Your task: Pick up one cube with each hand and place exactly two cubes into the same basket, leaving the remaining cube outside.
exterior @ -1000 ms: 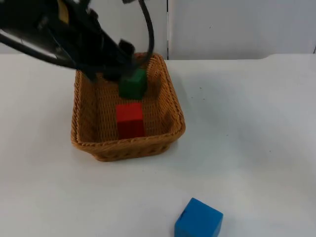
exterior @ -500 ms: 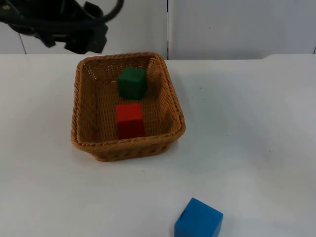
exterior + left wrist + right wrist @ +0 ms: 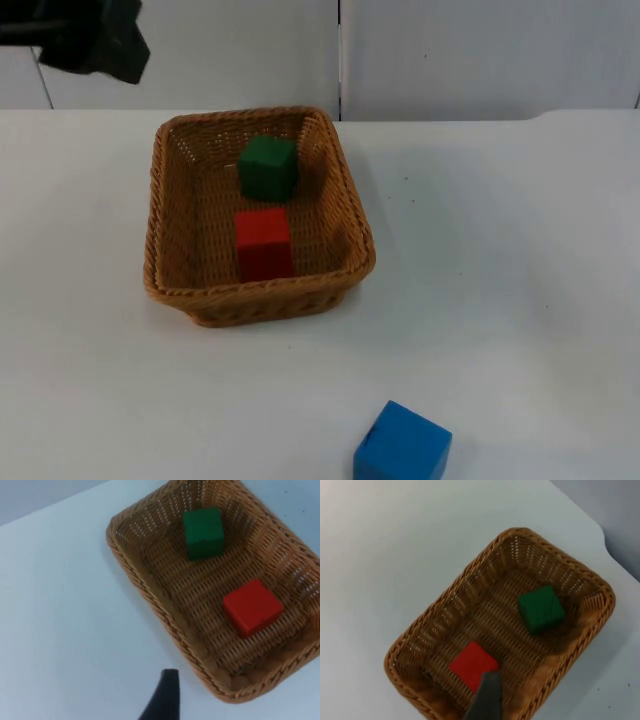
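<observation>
A woven wicker basket [image 3: 160, 235] stands on the white table, left of centre. Inside it a green cube [image 3: 268, 167] rests at the far end and a red cube [image 3: 263, 243] lies nearer the front; both also appear in the left wrist view as the green cube [image 3: 203, 532] and red cube [image 3: 252, 607]. A blue cube [image 3: 402, 444] sits alone on the table at the front edge. My left gripper [image 3: 95, 42] hangs high off the basket's far left corner, apart from it. My right gripper [image 3: 487, 697] hovers away from the basket [image 3: 432, 622], holding nothing I can see.
The grey partition wall [image 3: 450, 55] closes off the table behind the basket. White table top [image 3: 500, 250] stretches to the right of the basket and between the basket and the blue cube.
My left arm has pulled back up and to the left, away from the basket. The green cube stays in the basket's far end. The red and blue cubes have not moved.
</observation>
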Available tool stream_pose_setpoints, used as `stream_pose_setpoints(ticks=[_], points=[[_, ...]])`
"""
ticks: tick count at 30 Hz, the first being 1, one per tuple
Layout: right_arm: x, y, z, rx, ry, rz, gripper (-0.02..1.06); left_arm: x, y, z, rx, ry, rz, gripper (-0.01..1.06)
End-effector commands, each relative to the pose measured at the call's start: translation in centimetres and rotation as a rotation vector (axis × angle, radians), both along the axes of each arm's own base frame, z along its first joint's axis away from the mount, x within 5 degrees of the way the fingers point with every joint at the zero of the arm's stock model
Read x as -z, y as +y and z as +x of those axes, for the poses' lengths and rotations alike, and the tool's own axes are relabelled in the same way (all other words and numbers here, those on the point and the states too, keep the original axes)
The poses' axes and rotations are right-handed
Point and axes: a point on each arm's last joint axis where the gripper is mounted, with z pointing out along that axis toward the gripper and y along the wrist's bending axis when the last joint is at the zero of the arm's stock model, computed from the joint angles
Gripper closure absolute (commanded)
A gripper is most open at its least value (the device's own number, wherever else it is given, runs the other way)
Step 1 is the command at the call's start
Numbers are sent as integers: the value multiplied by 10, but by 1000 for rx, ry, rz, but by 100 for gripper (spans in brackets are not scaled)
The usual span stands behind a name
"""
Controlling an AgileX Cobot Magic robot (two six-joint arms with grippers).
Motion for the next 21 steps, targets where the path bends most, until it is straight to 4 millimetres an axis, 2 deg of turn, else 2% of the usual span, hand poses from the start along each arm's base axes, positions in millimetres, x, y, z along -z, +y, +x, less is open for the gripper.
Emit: stream_pose_setpoints(ticks=[1,9,16,21], points=[[-6,-7,-8,5,9,-5,31,-9,4,-10,-16,1,-27,25],[8,-19,-25,25,49,-21,31,-35,21,-46,-29,-41,-76,25],[18,-31,-43,59,31,1,31,-35,33,-73,-27,-78,-115,25],[26,-46,-68,88,32,26,31,-34,44,-99,-25,-127,-153,25]])
